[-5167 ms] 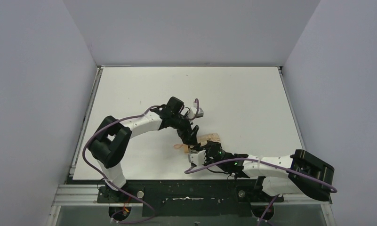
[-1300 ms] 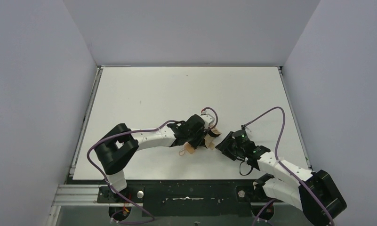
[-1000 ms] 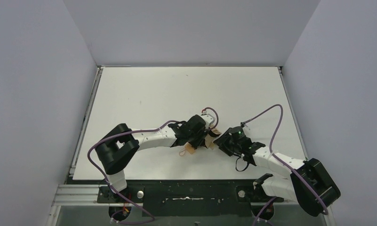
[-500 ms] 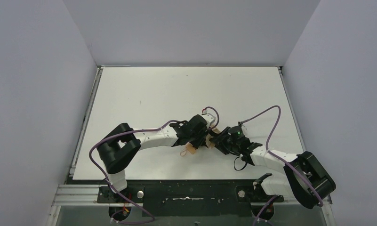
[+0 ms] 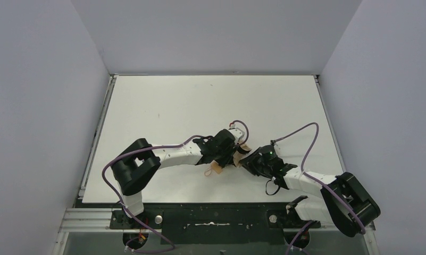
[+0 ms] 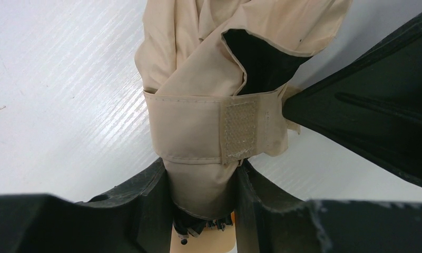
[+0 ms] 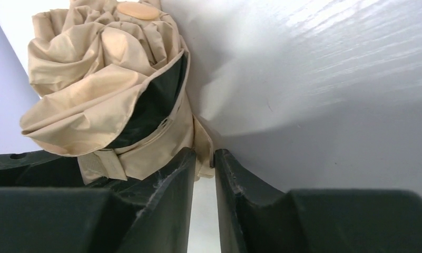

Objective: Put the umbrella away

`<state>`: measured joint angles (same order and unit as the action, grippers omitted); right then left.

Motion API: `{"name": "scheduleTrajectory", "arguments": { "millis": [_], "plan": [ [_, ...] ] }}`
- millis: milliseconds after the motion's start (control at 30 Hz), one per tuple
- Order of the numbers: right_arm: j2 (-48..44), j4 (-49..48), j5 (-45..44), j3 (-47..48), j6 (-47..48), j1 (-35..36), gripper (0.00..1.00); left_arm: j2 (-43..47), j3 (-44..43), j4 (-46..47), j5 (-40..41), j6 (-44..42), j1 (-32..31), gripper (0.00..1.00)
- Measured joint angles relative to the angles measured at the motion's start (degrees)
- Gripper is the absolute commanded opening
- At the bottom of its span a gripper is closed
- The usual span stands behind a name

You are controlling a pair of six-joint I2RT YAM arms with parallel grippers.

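Observation:
The umbrella [image 5: 237,158] is a folded beige bundle lying on the white table near the front middle, its tan handle [image 5: 217,168] pointing to the near left. My left gripper [image 5: 228,158] is shut on the bundle just above the handle [image 6: 203,240]. The tan strap [image 6: 198,124] is wrapped round the fabric, with its velcro patch [image 6: 239,129] facing up. My right gripper [image 5: 246,161] meets the umbrella [image 7: 103,68] from the right. Its jaws stand almost together, with the strap's loose end [image 7: 203,142] pinched between the tips [image 7: 204,157].
The white table [image 5: 200,101] has grey walls on three sides and a metal rail along its near edge. Purple cables [image 5: 306,133] loop above both arms. The two grippers sit nearly touching each other at the umbrella.
My right gripper has turned at the umbrella, and its jaws have narrowed onto the strap's end. The left gripper has moved down and closed on the bundle.

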<state>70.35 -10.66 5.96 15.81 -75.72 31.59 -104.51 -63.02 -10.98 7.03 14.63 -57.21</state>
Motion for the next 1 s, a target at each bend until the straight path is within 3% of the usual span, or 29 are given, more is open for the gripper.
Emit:
{"name": "scheduleTrajectory", "arguments": {
  "millis": [133, 467, 1000],
  "plan": [
    [-0.2, 1.0, -0.3, -0.2, 0.2, 0.0, 0.00, -0.2, -0.3, -0.2, 0.0, 0.0, 0.0, 0.00],
    [-1.7, -2.2, 1.4, -2.7, 2.6, -2.3, 0.00, -0.6, -0.7, -0.3, 0.0, 0.0, -0.1, 0.00],
    [-18.4, 6.4, 8.7, -6.7, 8.3, -8.8, 0.00, -2.2, -3.6, -2.6, 1.6, 1.0, -1.0, 0.00]
  ]
}}
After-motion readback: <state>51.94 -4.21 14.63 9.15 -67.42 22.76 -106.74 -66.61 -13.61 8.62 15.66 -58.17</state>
